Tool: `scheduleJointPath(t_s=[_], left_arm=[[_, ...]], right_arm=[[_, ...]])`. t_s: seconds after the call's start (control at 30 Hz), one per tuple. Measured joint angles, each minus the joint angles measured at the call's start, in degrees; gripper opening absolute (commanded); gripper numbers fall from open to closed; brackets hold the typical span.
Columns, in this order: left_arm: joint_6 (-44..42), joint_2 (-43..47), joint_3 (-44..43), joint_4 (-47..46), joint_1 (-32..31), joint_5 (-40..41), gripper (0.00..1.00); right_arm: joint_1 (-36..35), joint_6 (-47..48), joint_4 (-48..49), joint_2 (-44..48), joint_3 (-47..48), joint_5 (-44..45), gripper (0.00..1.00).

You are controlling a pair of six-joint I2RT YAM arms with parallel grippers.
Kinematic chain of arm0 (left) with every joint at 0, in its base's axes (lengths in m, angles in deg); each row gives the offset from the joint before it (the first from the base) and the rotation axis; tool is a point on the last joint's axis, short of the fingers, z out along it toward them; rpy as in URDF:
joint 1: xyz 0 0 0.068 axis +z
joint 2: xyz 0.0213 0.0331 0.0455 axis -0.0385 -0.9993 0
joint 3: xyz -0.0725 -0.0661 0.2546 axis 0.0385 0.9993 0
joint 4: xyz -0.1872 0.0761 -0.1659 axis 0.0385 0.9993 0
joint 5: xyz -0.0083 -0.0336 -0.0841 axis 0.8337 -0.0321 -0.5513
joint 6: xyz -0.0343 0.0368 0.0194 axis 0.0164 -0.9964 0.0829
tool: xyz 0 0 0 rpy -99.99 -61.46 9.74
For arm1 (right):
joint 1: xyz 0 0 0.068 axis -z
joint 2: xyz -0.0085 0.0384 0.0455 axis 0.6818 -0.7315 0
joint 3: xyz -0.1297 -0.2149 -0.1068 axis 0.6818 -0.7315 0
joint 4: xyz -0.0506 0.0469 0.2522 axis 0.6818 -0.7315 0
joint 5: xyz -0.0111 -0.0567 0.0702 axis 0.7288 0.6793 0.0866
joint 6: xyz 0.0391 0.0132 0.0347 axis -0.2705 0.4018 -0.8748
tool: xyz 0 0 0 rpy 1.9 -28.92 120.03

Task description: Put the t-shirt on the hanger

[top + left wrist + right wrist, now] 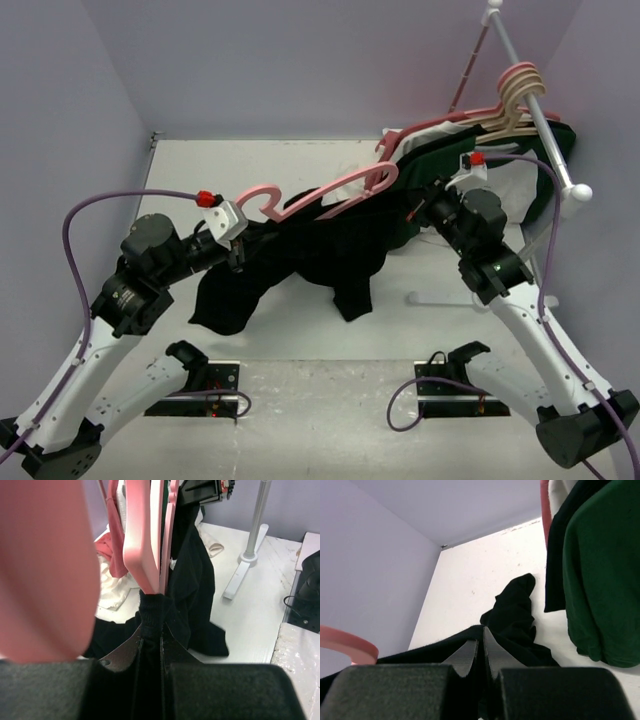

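Left gripper (150,642), foreground of the left wrist view: jaws drawn almost together, pinching a bunched fold of the black t-shirt (192,580). The lower end of the pink hanger (142,540) meets that fold just above the fingertips; whether the plastic itself is clamped cannot be told. Right gripper (482,647), foreground of the right wrist view: jaws pressed together, with black cloth rising to a peak at the tips, so a thin edge of the garment appears caught. Overhead view: the garment hangs between the two arms, raised along the hanger, with its lower folds sagging toward the white table (300,330). Behind the right arm, a dark green shirt (600,580) and cream hangers (515,95) hang on a slanted rail (545,125).
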Motion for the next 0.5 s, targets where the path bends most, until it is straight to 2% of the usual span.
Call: scheduleJointPath(t_s=[0.5], left_arm=[[-5.1, -1.8, -0.5, 4.0, 0.0, -3.6, 0.0]], right_arm=[[3.7, 7.8, -13.2, -4.7, 22.7, -11.5, 0.0]])
